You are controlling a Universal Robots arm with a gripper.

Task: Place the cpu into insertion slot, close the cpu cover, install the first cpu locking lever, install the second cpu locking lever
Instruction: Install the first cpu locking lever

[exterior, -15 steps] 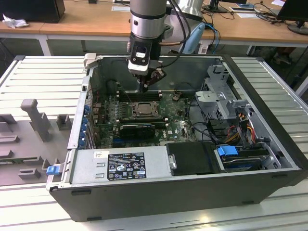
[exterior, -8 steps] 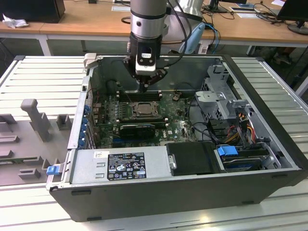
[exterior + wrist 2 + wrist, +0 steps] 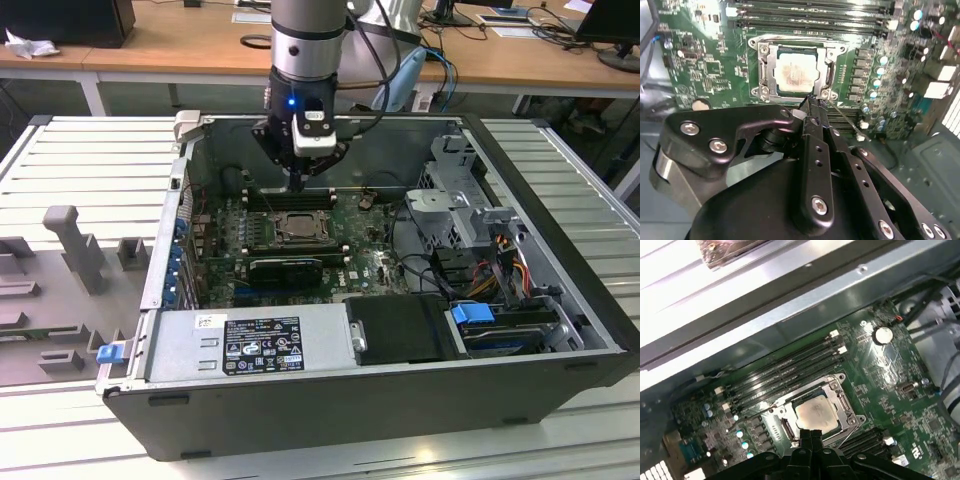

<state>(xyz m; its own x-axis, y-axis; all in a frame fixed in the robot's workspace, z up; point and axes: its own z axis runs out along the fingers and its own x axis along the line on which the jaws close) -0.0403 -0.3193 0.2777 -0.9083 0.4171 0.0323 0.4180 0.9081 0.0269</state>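
Slatted grey metal table supports an open computer case, with wooden desks behind it. Inside the case lies a green motherboard.

The insertion slot sits near the middle of the motherboard. It is a square socket with a silver metal rim.

The cpu lies flat inside the insertion slot. It is a thin square chip with a pale silvery-beige face, mottled with a faint darker smear at its centre. In the first wrist view the cpu shows the same pale face, level with the socket.

The cpu cover lies down over the insertion slot. It is a thin silver frame, and the chip shows through its window.

Long black memory slots run just beside one edge of the insertion slot. A long black card lies just beside the opposite edge.

The gripper points down at a corner of the insertion slot. Its black fingers are pressed together, tips close to the rim screw.

A thin wire lever runs outward from that same corner. Whether the fingertips touch the lever cannot be told.
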